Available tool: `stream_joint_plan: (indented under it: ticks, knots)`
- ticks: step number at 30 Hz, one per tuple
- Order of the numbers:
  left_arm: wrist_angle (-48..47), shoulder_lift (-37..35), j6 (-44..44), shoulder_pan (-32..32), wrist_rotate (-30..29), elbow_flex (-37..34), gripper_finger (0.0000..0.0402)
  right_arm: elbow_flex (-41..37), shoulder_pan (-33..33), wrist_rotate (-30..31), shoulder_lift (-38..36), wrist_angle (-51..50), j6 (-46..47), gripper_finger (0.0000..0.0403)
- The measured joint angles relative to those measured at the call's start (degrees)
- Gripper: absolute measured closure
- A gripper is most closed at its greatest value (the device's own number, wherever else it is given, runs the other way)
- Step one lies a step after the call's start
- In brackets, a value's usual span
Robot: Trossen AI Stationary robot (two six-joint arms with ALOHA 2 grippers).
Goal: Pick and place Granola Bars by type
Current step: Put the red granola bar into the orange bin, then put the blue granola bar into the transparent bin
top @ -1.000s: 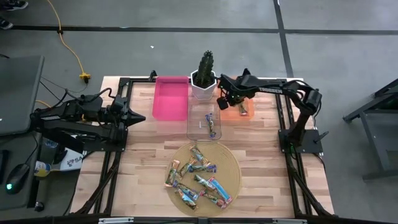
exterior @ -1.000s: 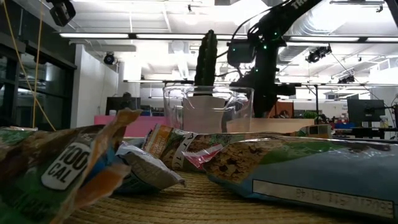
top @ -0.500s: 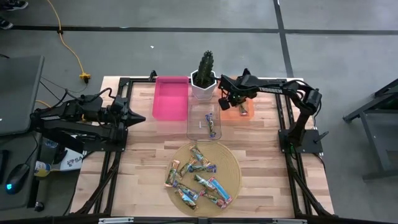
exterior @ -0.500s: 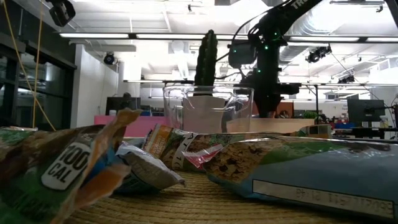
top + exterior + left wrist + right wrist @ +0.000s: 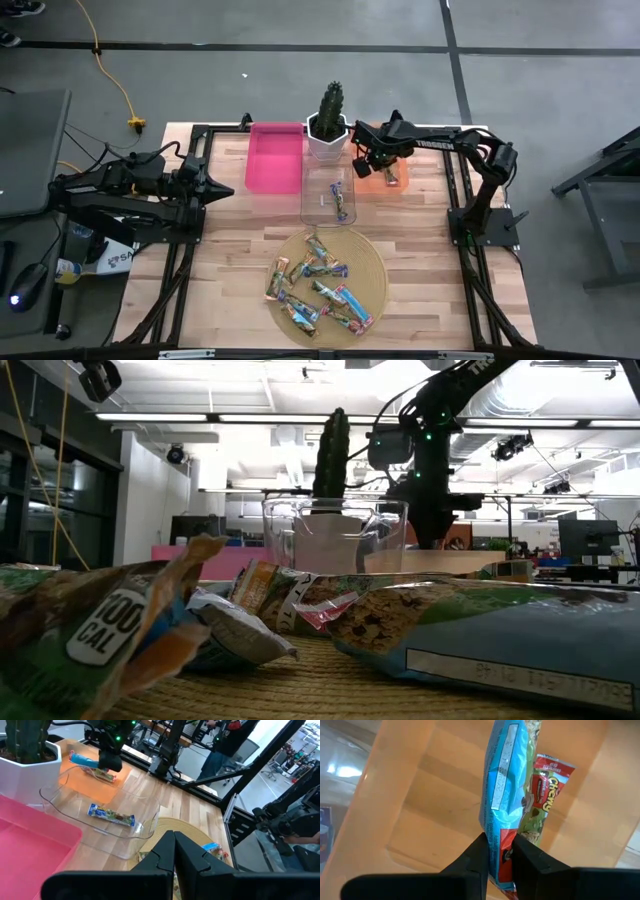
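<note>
Above the orange bin [image 5: 410,820], the right hand [image 5: 497,851] is pinching one end of a blue and red granola bar [image 5: 502,795], its long axis running straight out from the fingertips. Beside it, a second bar [image 5: 545,800] is lying parallel. Left hand [image 5: 173,851], clenched, is waiting.

Two matte-black jointed arms; left gripper [image 5: 172,851] and right gripper [image 5: 497,854] bear smooth, angular black fingers.
</note>
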Motion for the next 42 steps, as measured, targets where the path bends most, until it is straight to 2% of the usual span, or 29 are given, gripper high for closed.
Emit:
stream_joint_plan:
  ticks: [8, 14, 20, 25, 32, 42]
  knots:
    - [0.02, -0.01, 0.02, 0.0, 0.0, 0.0, 0.0401, 0.0, 0.0, -0.52, 0.0, -0.59, 0.18, 0.0295]
    - [0.07, -0.01, 0.04, -0.02, 0.0, 0.0, 0.0401, 0.0, 0.0, -0.35, -1.25, -0.82, -2.02, 0.0282]
    - [0.07, 0.0, 0.14, -0.02, -0.02, 0.0, 0.0401, 0.0, 0.02, 2.02, -8.84, -0.45, -3.54, 0.0281]
    - [0.07, 0.0, 0.13, -0.01, -0.02, 0.0, 0.0401, 0.0, 1.37, 0.1, -17.12, 2.79, -4.58, 0.0281]
    - [0.09, -0.01, 0.35, -0.01, -0.02, 0.0, 0.0401, 0.0, 9.97, -5.41, -25.47, 8.64, -5.25, 0.0281]
    - [0.09, -0.01, 0.35, 0.0, -0.04, 0.0, 0.0401, 0.0, 29.19, -2.14, -28.26, 12.4, 2.72, 0.0281]
